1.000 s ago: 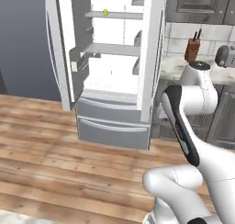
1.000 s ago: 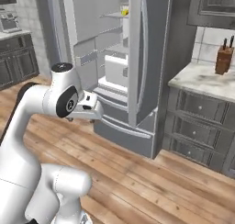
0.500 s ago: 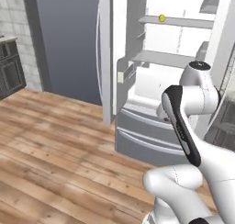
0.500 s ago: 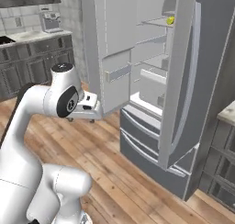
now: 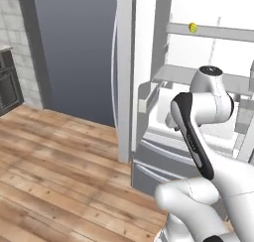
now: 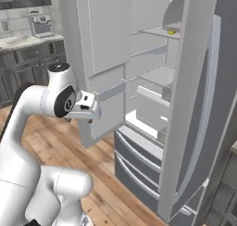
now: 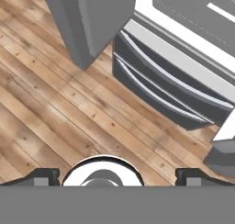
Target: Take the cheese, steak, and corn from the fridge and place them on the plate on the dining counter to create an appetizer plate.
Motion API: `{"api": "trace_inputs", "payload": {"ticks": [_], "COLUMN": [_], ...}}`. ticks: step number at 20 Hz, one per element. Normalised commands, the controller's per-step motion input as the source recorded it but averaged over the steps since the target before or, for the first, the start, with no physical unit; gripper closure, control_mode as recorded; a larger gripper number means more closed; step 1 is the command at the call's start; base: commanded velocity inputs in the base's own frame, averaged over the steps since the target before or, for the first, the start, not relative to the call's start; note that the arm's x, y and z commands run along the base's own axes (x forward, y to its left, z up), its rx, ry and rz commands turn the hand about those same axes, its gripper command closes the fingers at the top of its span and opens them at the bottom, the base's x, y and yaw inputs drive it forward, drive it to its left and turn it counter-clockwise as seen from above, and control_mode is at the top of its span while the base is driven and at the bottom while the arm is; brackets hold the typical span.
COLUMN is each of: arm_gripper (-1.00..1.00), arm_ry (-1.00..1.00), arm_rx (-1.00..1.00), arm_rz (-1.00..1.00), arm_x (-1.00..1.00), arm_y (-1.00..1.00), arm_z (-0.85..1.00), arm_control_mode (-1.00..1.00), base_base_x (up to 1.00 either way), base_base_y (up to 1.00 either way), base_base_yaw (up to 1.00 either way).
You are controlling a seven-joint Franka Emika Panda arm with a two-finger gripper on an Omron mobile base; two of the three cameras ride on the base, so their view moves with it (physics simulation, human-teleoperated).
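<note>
Left base view. One fridge (image 5: 198, 87), its doors standing open; one thick white door (image 5: 126, 72) edge-on at centre, pale shelves to the right. One small yellow item (image 5: 192, 27), likely the corn, on an upper shelf at far right; too small to tell more. Two drawer fronts at the fridge's foot. One arm, folded, elbow raised in front of the lower shelves, forearm angled down toward the near right. Against the earlier frame the whole picture has swung: the fridge sits larger and further right, a camera shift with the base, not a shift of the things.

Right base view. One fridge (image 6: 152, 104), two doors open; the yellow item (image 6: 172, 32) lies on the upper shelf, far right. One coffee machine (image 6: 41, 25) on the far-left bench (image 6: 23, 40). The arm's hand is held level beside the left door, pointing right; the jaws (image 6: 77, 120) hang beneath it, facing the floor.

Hand view. Two dark finger tips (image 7: 43, 177) at opposite sides, so the jaws (image 7: 118, 178) are spread wide with nothing between them. Below: wooden floor (image 7: 55, 103), two fridge drawers (image 7: 165, 99), one door's lower corner.
</note>
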Motion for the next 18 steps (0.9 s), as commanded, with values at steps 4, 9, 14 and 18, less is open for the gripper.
{"api": "trace_inputs", "payload": {"ticks": [4, 9, 14, 18], "arm_gripper": [-1.0, -1.0, -1.0, -1.0], "arm_ry": [0.0, 0.0, 0.0, 0.0], "arm_rx": [0.0, 0.0, 0.0, 0.0], "arm_rz": [0.0, 0.0, 0.0, 0.0], "arm_x": [0.0, 0.0, 0.0, 0.0], "arm_y": [0.0, 0.0, 0.0, 0.0], "arm_z": [0.0, 0.0, 0.0, 0.0], "arm_control_mode": [1.0, 1.0, 1.0, 1.0], "base_base_x": [1.0, 0.36, -0.37, 0.1], "base_base_y": [0.0, -0.06, -0.03, 0.03], "base_base_yaw": [-0.19, -0.22, -0.18, -0.28]}}
